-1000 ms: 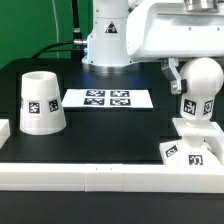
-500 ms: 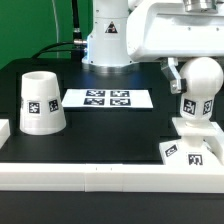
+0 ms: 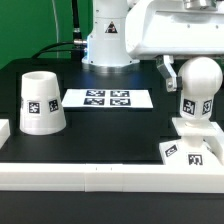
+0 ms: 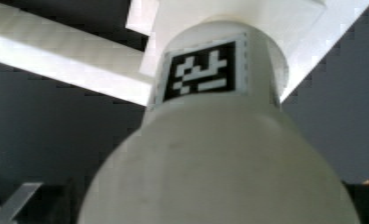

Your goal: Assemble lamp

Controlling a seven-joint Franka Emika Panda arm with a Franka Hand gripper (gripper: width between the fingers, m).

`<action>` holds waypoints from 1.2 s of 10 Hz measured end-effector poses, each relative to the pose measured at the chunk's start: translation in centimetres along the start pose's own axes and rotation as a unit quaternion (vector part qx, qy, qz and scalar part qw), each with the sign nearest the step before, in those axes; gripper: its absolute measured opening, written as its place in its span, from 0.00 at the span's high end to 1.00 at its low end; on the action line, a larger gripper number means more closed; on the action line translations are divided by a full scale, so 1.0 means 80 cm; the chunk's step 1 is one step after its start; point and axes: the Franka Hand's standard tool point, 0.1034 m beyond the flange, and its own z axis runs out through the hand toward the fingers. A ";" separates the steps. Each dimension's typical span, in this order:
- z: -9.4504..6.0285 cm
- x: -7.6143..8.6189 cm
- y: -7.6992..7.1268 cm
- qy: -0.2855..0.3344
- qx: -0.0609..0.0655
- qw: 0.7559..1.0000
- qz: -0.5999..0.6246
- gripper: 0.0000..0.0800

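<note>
The white bulb (image 3: 197,104) stands upright on the low square base (image 3: 196,132) at the exterior view's right; its stem carries a marker. My gripper (image 3: 198,74) straddles the bulb's round head. One dark finger (image 3: 167,72) shows beside the head with a small gap; the other is hidden. In the wrist view the bulb (image 4: 207,130) fills the picture and a finger (image 4: 21,200) stands clear of it. The jaws look open. The tapered shade (image 3: 41,102) stands mouth-up at the exterior view's left, far from my gripper.
The marker board (image 3: 108,98) lies flat in the middle of the black table. A long white rail (image 3: 100,176) runs along the front edge, with a short white piece (image 3: 4,128) at the left. The robot's pedestal (image 3: 106,40) stands behind.
The visible finger has moved a little away from the bulb's head, toward the exterior view's left, opening a gap. The bulb and the shade stay in place.
</note>
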 end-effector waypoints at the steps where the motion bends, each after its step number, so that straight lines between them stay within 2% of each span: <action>1: -0.009 0.004 0.002 -0.007 0.002 1.000 -0.001 0.13; 3: -0.027 0.013 0.009 -0.013 0.002 1.000 -0.004 0.13; 6: -0.024 0.009 0.004 -0.035 0.009 0.999 -0.004 0.13; 9: -0.020 0.003 -0.006 -0.147 0.039 0.988 -0.006 0.13; 11: -0.017 0.001 -0.008 -0.194 0.051 0.980 -0.007 0.13; 12: -0.014 -0.006 -0.009 -0.224 0.057 0.973 -0.009 0.13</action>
